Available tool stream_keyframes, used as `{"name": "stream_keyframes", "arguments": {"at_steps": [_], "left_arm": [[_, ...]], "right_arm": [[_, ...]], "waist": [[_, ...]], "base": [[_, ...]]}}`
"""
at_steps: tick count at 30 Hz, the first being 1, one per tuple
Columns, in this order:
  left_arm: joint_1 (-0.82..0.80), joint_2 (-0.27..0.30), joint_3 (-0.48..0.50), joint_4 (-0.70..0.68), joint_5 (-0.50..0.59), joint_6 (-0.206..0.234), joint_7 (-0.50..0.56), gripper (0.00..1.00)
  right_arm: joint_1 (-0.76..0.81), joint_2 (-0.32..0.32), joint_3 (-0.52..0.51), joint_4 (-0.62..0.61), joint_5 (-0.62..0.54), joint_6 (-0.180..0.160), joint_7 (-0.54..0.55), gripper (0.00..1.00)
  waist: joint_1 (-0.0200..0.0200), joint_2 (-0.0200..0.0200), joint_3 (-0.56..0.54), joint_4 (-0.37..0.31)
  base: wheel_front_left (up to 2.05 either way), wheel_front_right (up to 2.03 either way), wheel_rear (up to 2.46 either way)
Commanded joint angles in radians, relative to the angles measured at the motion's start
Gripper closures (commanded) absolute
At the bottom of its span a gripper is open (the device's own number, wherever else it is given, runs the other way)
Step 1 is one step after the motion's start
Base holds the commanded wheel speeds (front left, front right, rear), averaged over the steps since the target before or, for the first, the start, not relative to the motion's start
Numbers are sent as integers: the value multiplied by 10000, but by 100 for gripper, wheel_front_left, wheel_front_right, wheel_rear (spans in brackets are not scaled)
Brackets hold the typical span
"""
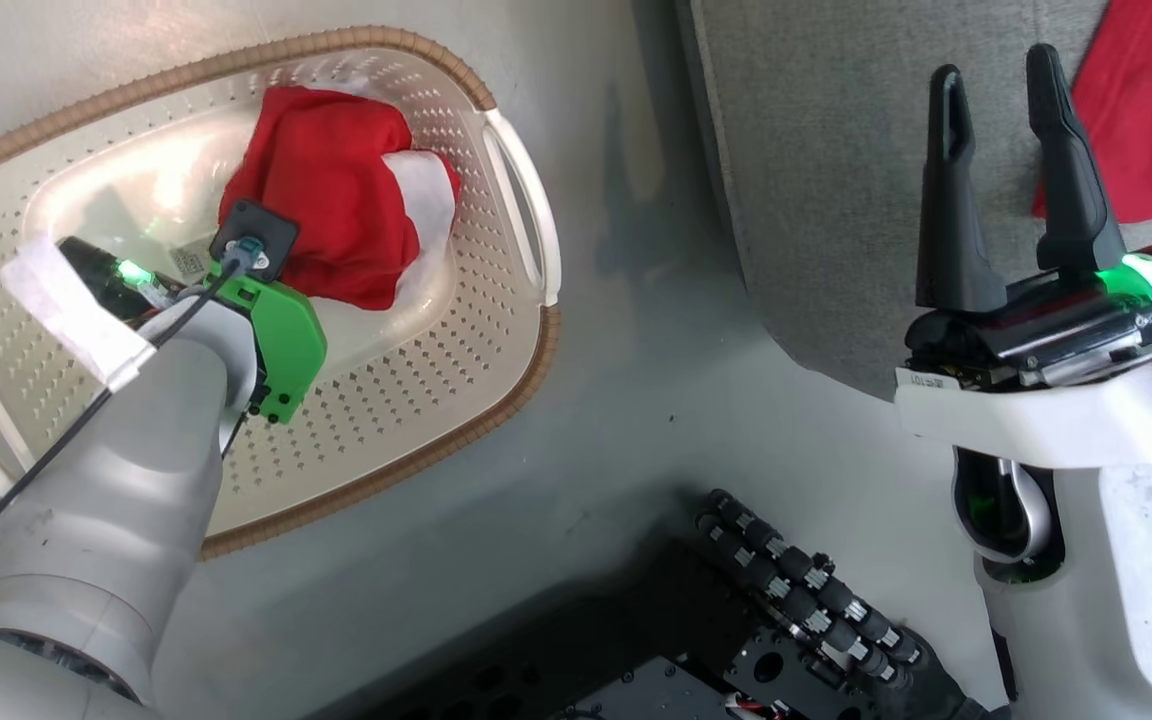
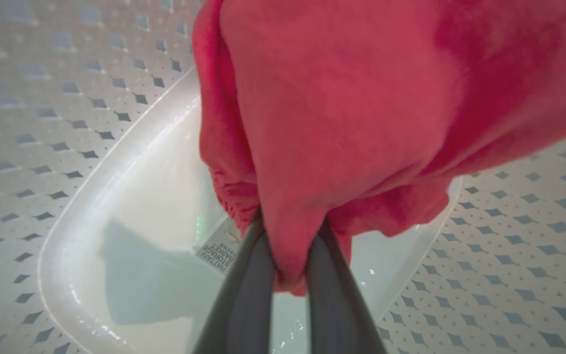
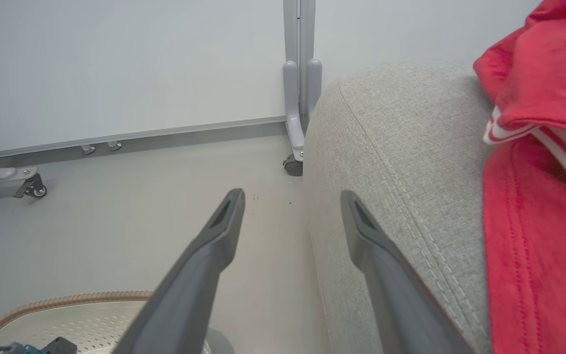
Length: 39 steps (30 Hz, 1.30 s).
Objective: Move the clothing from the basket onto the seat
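One grey floor (image 1: 636,420) bears the basket (image 1: 496,330), seat (image 1: 836,200) beside it. Left gripper (image 2: 290,246) clamps a red garment (image 1: 326,200) in the basket; right gripper (image 1: 994,70) gapes.

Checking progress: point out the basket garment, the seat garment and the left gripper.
basket garment (image 1: 321,190): head view, red middle fold.
seat garment (image 3: 533,255): right wrist view, stitched red panel.
left gripper (image 2: 290,231): left wrist view, midway between its fingertips.

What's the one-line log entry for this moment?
left gripper: shut on red fabric garment in cream perforated basket | right gripper: open | white-trimmed red garment: on grey fabric seat
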Motion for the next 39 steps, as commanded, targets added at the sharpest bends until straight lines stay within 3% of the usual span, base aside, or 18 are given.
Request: {"name": "stream_keyframes", "arguments": {"at_steps": [1,14,28,39], "left_arm": [[192,-69,-1,-86,-87,42,-234,100],[1335,-810,251,-1597,-544,119,-1107,100],[3540,-318,1592,-5454,-837,728,-1105,100],[5272,-54,3393,-8073,-764,1189,-1105,100]], "right_arm": [[-112,-3,-17,95,-142,-6,-31,0],[357,-13,-484,279,-1088,-6,456,0],[973,-13,-784,-79,-1747,-5,1627,0],[1702,-14,-960,-169,-1858,-5,2258,0]], "waist": [[0,-1,-363,92],[0,-1,-2388,1713],[0,-1,-4332,3275],[0,-1,-5776,4240]], "base": [[0,0,0],[0,0,0],[0,0,0],[0,0,0]]}}
